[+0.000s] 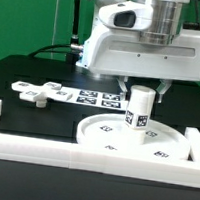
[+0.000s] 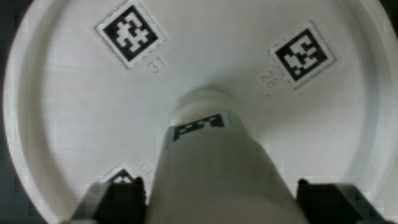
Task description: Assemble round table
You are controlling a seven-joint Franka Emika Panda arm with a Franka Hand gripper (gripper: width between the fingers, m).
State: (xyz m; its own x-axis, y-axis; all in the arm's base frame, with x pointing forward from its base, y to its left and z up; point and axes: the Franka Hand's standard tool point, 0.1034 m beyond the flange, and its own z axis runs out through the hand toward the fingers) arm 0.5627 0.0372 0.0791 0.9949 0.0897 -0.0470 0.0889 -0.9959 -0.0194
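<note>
Leg (image 1: 139,108) stands upright on tagged white disc (image 1: 92,137).

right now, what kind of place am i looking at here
Probably a robotics lab bench: a black table fenced by white border rails, the marker board, and a Panda arm over a tagged leg standing on a round disc.

On the black tabletop (image 1: 46,117) the large round disc (image 1: 109,139) lies flat just behind the front border rail (image 1: 42,150). The cylinder leg (image 1: 139,113) stands upright at the disc's middle. The claw (image 1: 141,91) hangs directly above, one dark finger on each side of the leg's top; contact cannot be judged. The cross-shaped foot piece (image 1: 39,91) lies well apart toward the exterior view's left, with the marker board (image 1: 96,98) between it and the disc.
</note>
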